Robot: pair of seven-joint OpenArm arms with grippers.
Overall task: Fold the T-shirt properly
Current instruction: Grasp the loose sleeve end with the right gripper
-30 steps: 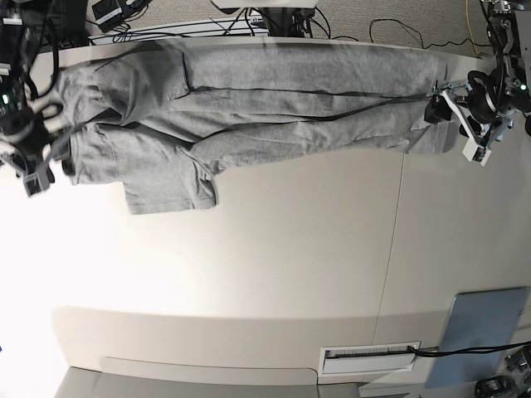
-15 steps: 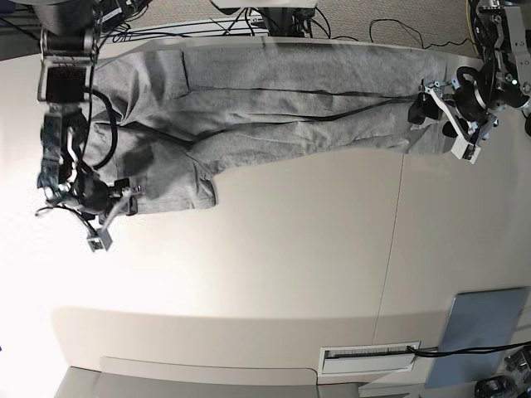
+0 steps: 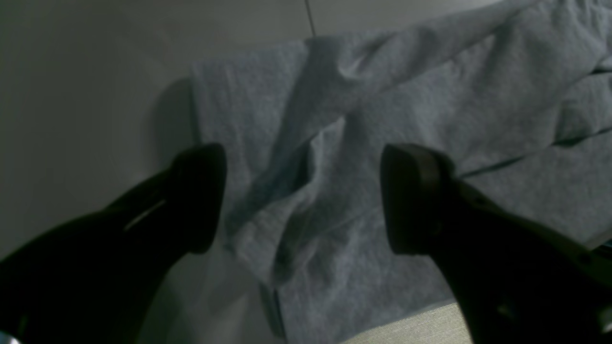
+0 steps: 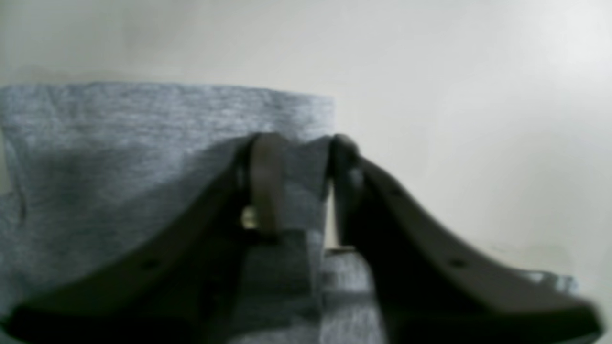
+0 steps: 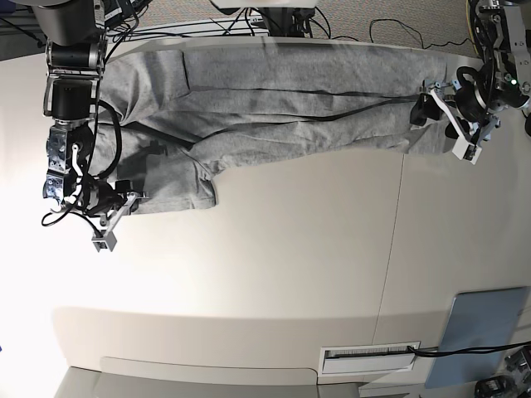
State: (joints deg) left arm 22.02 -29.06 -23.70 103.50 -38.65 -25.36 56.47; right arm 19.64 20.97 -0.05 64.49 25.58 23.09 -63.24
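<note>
In the base view, the T-shirt [image 5: 290, 79] lies creased across the far side of the table [image 5: 290, 249], folded into a long band, with 1 flap jutting toward the near side beside the right gripper [image 5: 118, 211]. No container shows.

In the left wrist view, the left gripper [image 3: 301, 200] has its fingers released, spread above rumpled grey cloth.

In the right wrist view, the right gripper's 2 fingers stand partly apart at the cloth's corner; whether they grasp it, I cannot tell.

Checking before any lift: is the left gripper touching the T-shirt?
Cannot tell. Left wrist view: open jaws of the left gripper overlap the T-shirt from above; neither contact nor gap shows.
</note>
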